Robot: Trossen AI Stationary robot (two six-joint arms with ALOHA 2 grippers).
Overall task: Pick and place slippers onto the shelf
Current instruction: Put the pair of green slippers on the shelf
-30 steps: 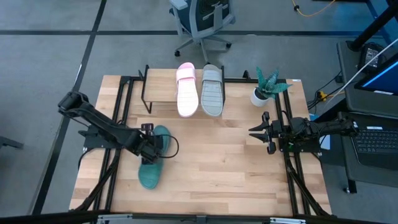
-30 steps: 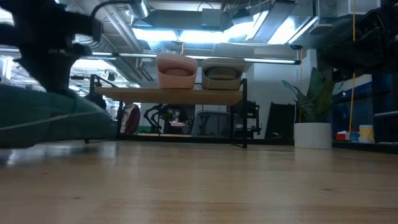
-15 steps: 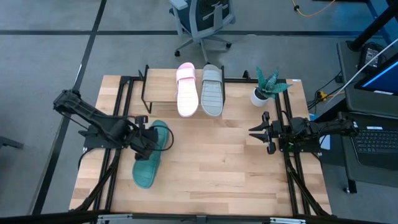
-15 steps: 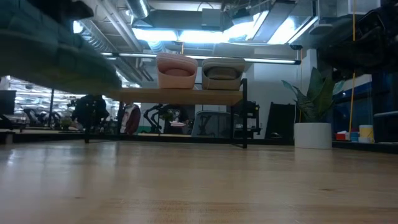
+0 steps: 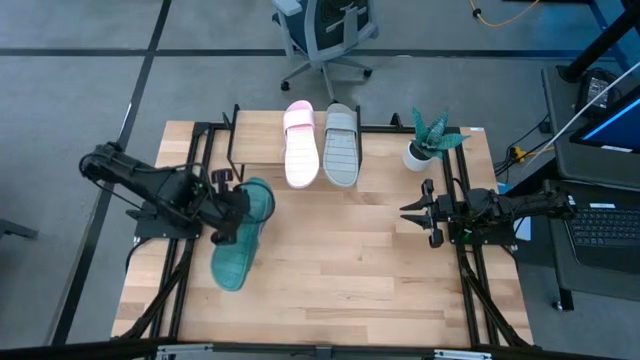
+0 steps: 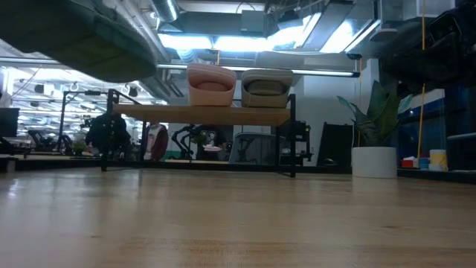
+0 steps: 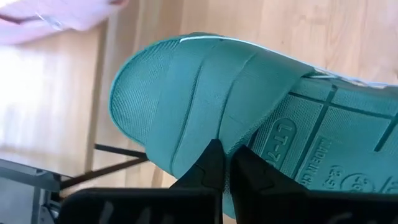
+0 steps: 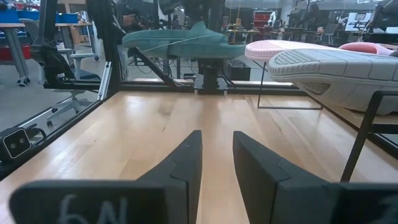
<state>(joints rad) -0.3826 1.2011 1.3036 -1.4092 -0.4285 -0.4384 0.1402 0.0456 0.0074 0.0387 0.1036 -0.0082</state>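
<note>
The teal green slipper (image 5: 241,236) is being gripped at its strap by the clenched left pincer (image 5: 222,207) and held clear of the worktop (image 5: 370,260), just short of the shelf (image 5: 257,148), while the right pincer (image 5: 412,212), seemingly parted and empty, is being kept well apart.

Table (image 5: 380,270): light wooden plank top on a black metal frame, seen whole from above. Most of its surface lay bare.

Shelf (image 5: 258,150): low rack, light wood top, thin black legs, stood at the table's far edge, left of centre. From table height the plank (image 6: 201,115) showed raised on its legs, clear space beneath.

On the shelf, two slippers side by side, touching or nearly so, at its right end: pale pink slipper (image 5: 301,142) on the left, grey slipper (image 5: 341,144) on the right. Both overhung the shelf's near edge. The shelf's left part was unoccupied.

Potted plant (image 5: 424,140), white pot, stood on the table's far right corner, apart from the shelf.
</note>
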